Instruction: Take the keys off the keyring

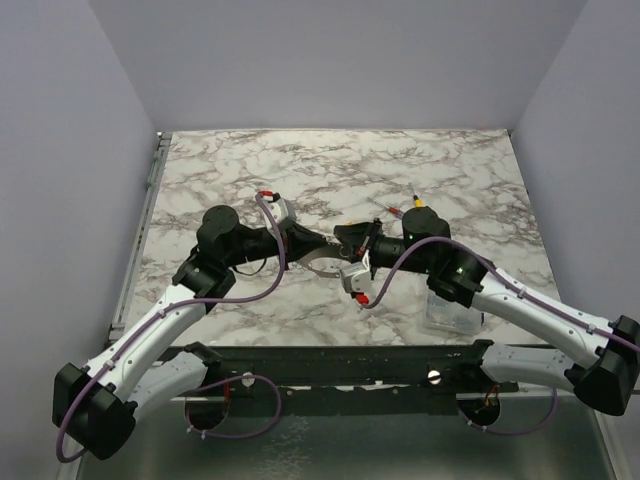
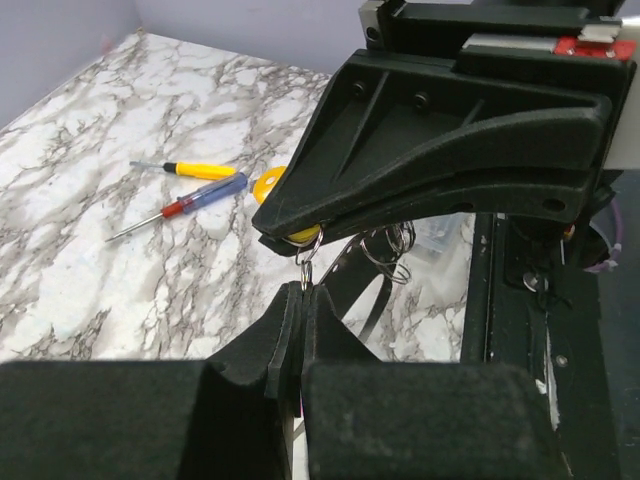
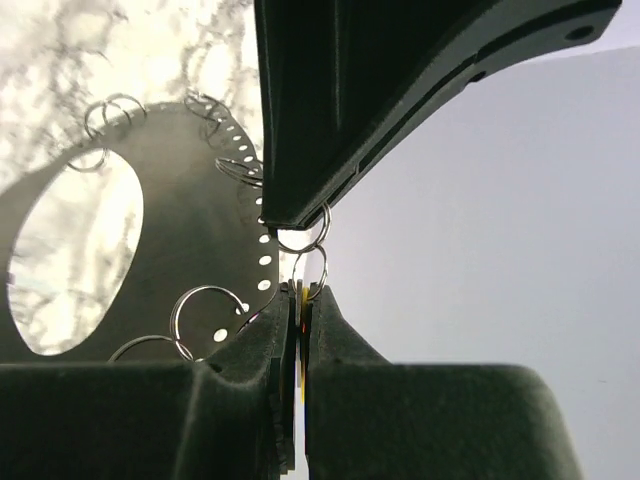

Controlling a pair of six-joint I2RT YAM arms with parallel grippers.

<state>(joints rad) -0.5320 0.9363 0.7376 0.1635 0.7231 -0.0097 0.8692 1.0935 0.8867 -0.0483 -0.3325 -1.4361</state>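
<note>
1. The left pincer [image 2: 303, 295] is clenched on a small wire ring [image 3: 301, 238]. Its fingertips are pressed together with only the loop showing above them.
2. Tip to tip with it, the right pincer [image 3: 300, 298] is clenched on the key [image 2: 303, 236], a flat yellow piece whose rounded end sticks out past the fingers.
3. The wire ring links the key to the keyring [image 3: 200, 215], a flat grey hoop with a row of holes carrying several more small rings. It hangs beside and below the two pincers over the middle of the counter [image 1: 300, 170]. Whether its lower edge touches the marble cannot be told.
4. The removal looks only begun. Both ends are gripped, but the key is not yet free and has to be worked off the ring.
5. Towards the far right of the counter lie a yellow-handled screwdriver [image 2: 195, 170] and a red-and-blue screwdriver [image 2: 200, 197].
</note>
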